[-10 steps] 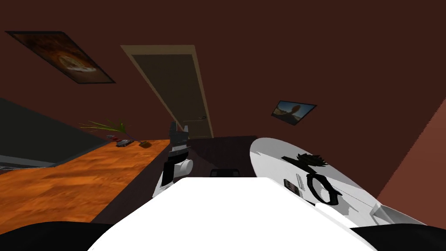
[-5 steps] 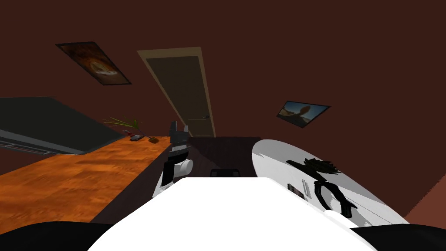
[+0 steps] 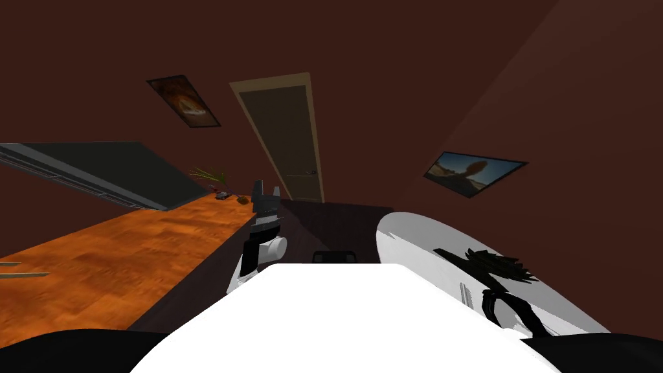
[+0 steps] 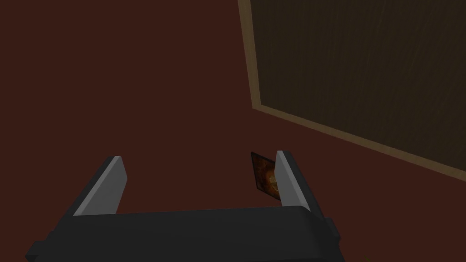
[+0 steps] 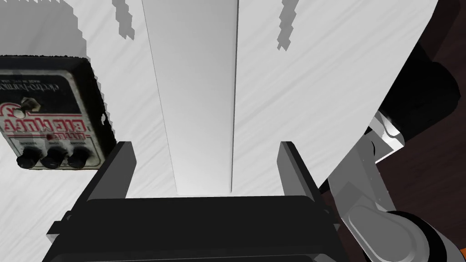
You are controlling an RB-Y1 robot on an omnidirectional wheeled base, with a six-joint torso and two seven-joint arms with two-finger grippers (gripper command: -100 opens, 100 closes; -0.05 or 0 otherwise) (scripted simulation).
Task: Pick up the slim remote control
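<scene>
The slim remote (image 5: 195, 91) is a long, plain white slab lying on the round white table (image 5: 318, 68). It runs straight out between the fingers of my right gripper (image 5: 205, 154), which is open, with a gap on each side of the slab. In the head view the remote (image 3: 462, 291) is hidden behind my chest. My left gripper (image 3: 266, 192) is raised in front of me, away from the table, open and empty (image 4: 198, 177).
A black-edged pedal box with three knobs (image 5: 50, 118) lies on the table just beside my right gripper's finger. A black looped thing (image 3: 508, 309) and a black spiky thing (image 3: 495, 264) lie farther along. A long orange wooden top (image 3: 129, 252) runs on the left.
The whole head view has shifted: door, wall pictures and table things slid to the right, so I have turned leftwards. The pedal box has slipped behind my chest. My left arm keeps its pose.
</scene>
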